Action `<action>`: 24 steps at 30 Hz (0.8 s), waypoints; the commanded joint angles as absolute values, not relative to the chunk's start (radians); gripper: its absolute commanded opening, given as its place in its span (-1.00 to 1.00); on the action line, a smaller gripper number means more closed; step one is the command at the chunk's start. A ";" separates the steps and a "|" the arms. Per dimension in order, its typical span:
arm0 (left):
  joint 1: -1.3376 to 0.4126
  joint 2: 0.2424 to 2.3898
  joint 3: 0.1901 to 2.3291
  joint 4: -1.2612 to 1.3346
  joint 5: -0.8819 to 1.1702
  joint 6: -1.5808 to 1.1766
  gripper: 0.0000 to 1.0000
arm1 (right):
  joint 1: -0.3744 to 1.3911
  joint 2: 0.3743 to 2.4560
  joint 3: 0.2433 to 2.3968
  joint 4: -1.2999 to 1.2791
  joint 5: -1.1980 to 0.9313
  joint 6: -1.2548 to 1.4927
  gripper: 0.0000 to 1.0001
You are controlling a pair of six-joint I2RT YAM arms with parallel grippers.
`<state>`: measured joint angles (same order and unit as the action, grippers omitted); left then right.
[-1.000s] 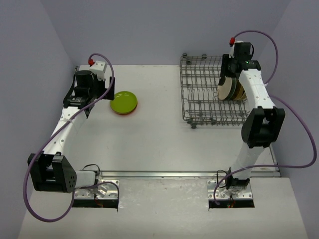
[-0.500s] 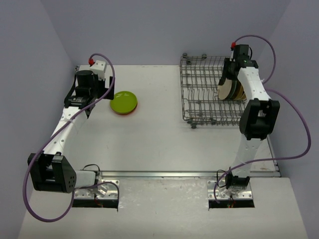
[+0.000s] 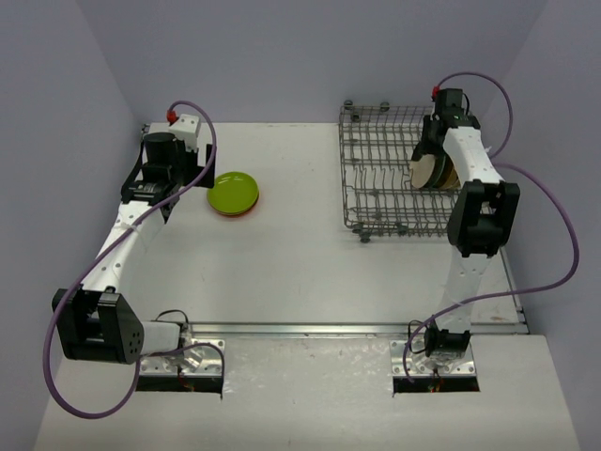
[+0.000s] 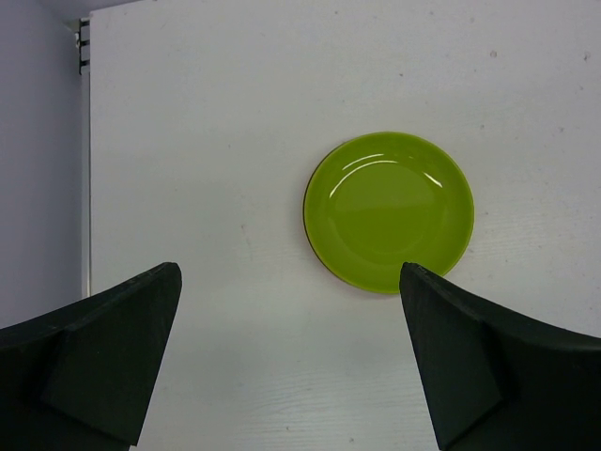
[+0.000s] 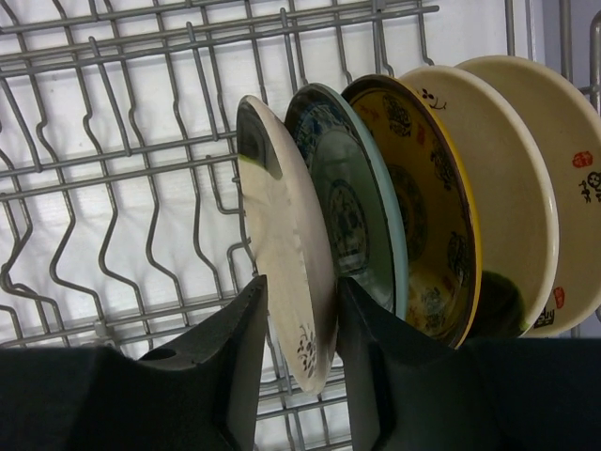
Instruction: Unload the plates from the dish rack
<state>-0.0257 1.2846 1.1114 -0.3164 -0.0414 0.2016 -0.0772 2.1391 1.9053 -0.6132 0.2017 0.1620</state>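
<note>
The grey wire dish rack (image 3: 380,183) stands at the back right. Several plates stand upright in it (image 3: 434,171). In the right wrist view they are a beige plate (image 5: 282,216), a pale blue patterned one (image 5: 355,211), a yellow patterned one (image 5: 427,197) and two cream ones (image 5: 502,188). My right gripper (image 5: 300,287) is closing on the lower rim of the beige plate, one finger on each face; it also shows from above (image 3: 434,148). A lime green plate (image 3: 234,191) lies on an orange-red one on the table. My left gripper (image 4: 289,272) is open and empty, hovering just left of it.
The rack's upright tines (image 5: 122,188) stand left of the beige plate, and its raised wire sides (image 3: 404,225) enclose the row. The side wall (image 4: 38,141) and the table's edge lie close to the left arm.
The right arm has reached further over the rack, its elbow rising and its wrist settling at the plates. The left arm and the green plate have not moved.
</note>
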 commanded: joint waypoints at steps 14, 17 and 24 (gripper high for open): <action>-0.035 1.302 1.135 -0.284 -0.040 0.186 1.00 | -0.061 1.985 1.847 -0.559 0.165 0.137 -1.00; -0.034 1.300 1.150 -0.287 -0.050 0.183 1.00 | -0.045 1.931 1.862 -0.550 0.167 0.116 -1.00; -0.035 1.299 1.175 -0.310 -0.025 0.157 1.00 | -0.029 1.827 1.940 -0.545 0.096 0.113 -1.00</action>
<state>-0.0257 1.2987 1.1164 -0.3221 -0.0418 0.1864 -0.0567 1.9459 1.8545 -0.6063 0.1864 0.0940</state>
